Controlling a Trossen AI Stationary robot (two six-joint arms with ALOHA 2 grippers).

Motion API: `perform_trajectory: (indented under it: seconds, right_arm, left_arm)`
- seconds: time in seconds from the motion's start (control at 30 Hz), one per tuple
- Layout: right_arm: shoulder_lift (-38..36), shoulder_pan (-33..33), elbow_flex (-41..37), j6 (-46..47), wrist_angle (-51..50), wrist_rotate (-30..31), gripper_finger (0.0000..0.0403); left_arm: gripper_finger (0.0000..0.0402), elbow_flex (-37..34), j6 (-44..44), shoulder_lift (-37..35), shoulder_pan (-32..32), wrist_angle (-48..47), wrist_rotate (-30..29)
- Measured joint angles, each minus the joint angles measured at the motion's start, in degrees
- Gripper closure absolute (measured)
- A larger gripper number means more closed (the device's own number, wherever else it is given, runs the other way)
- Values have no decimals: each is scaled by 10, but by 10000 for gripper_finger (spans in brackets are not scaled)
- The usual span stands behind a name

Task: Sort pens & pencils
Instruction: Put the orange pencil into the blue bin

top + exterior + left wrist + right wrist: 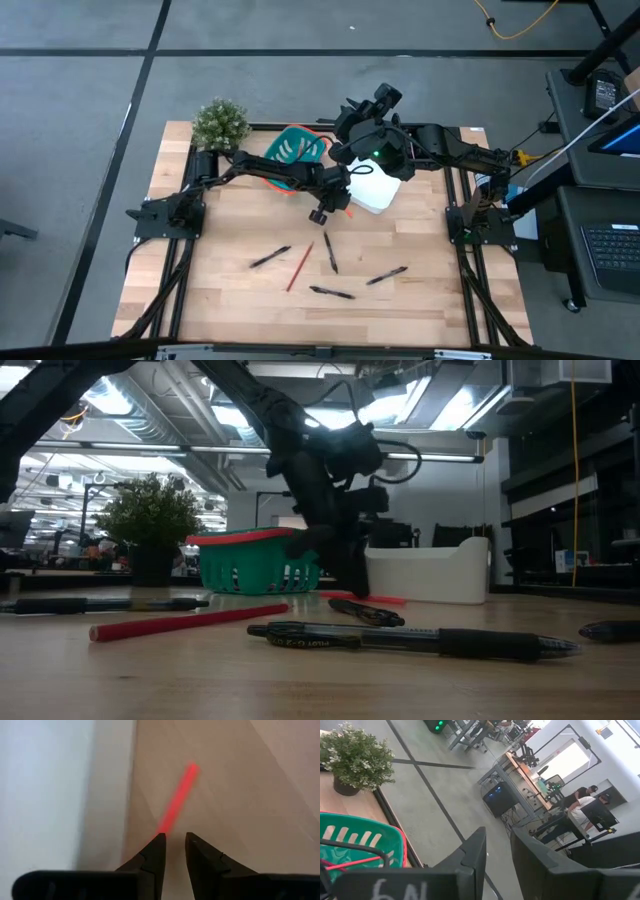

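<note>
I have the left gripper (174, 846) down at the table beside the white bin (378, 190), its fingers (152, 855) slightly parted with a narrow gap, nothing pinched, and a pencil (177, 800) lying just past the tips toward 3 o'clock from them. From the table's centre that gripper sits at about 12 o'clock. The right gripper (496, 851) is raised to the right of the green basket (295, 148) at the far edge, fingers a little apart and empty. Another pencil (299, 266) lies near the centre at 6 o'clock of my left gripper, and 4 pens (330, 251) are scattered around it, from 7 to 4 o'clock. A potted plant (219, 123) stands at 10 o'clock.
</note>
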Motion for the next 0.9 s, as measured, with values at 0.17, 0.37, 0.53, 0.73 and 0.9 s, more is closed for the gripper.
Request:
perform_trajectory:
  seconds: [0.17,0.37,0.53,0.73,0.9]
  right_arm:
    - [0,0,0,-1,11,-11,312]
    - [0,-1,0,-3,13,-11,312]
    - [0,-4,0,-4,12,-11,312]
    - [0,-9,0,-3,8,-11,312]
    - [0,-10,0,-2,8,-32,312]
  left_arm:
    - [333,0,4,1,0,-4,-9]
    - [333,3,5,1,-4,-6,-35]
    - [333,13,6,2,-15,-12,-82]
    - [333,16,6,2,-13,-44,-131]
    - [333,17,-4,1,2,-66,-127]
